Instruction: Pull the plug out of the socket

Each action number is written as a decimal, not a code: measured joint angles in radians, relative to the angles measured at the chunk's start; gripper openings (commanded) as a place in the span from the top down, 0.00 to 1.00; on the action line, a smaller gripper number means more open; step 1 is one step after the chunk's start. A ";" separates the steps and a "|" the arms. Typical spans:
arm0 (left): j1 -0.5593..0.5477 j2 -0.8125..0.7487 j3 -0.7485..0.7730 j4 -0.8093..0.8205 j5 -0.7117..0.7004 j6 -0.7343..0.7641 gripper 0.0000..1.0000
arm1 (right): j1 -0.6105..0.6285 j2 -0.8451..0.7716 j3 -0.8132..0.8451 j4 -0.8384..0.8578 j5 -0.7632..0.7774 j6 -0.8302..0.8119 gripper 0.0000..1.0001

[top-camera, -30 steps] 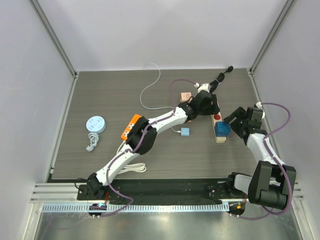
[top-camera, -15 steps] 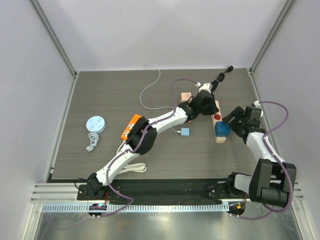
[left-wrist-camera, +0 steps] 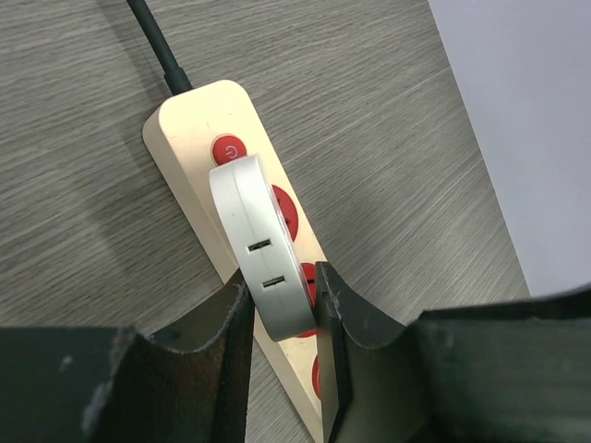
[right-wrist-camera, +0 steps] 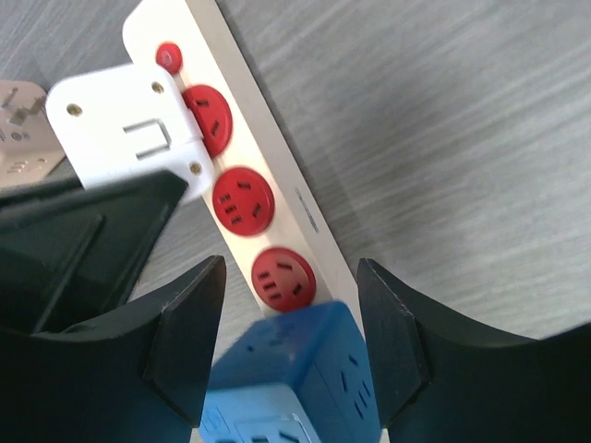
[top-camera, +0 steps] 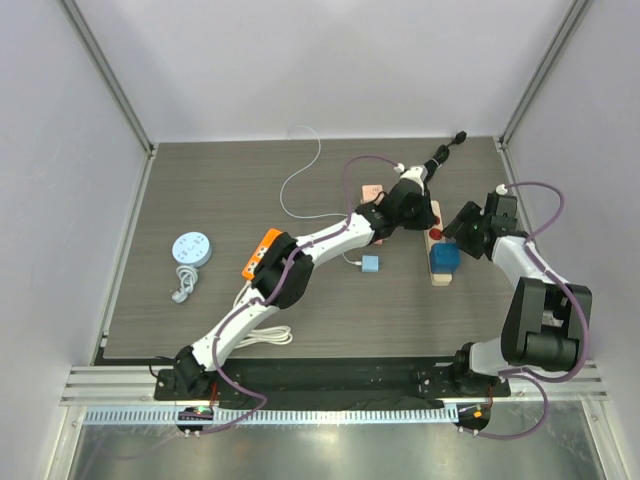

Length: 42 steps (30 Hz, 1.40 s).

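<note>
The dark blue cube plug (top-camera: 445,260) sits in the near end of the beige socket strip (top-camera: 440,279), which has red outlets. My right gripper (top-camera: 459,241) is open, with a finger on each side of the plug (right-wrist-camera: 295,388) and a small gap on both sides. In the right wrist view the gripper (right-wrist-camera: 288,275) hangs over the strip (right-wrist-camera: 305,212). My left gripper (left-wrist-camera: 282,275) is shut on a flat white adapter (left-wrist-camera: 261,249) plugged in near the strip's far end (left-wrist-camera: 189,125). In the top view the left gripper (top-camera: 417,214) is over that end.
A black cord (top-camera: 446,150) leaves the strip's far end. A pink cube (top-camera: 372,190), a small light-blue cube (top-camera: 371,264) on a white cable, an orange strip (top-camera: 262,252) and a round light-blue socket (top-camera: 190,248) lie to the left. The right wall is close.
My left jaws have closed onto the white adapter. My right gripper has moved sideways over the blue plug, and its jaws have narrowed around it.
</note>
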 measured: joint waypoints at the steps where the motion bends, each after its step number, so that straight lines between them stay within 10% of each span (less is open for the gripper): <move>1: 0.001 0.000 0.000 0.001 0.004 0.003 1.00 | 0.000 0.013 0.013 -0.001 -0.002 -0.006 0.36; 42: 0.033 -0.064 -0.138 0.116 0.191 0.096 1.00 | 0.074 0.173 0.066 0.005 0.121 0.014 0.38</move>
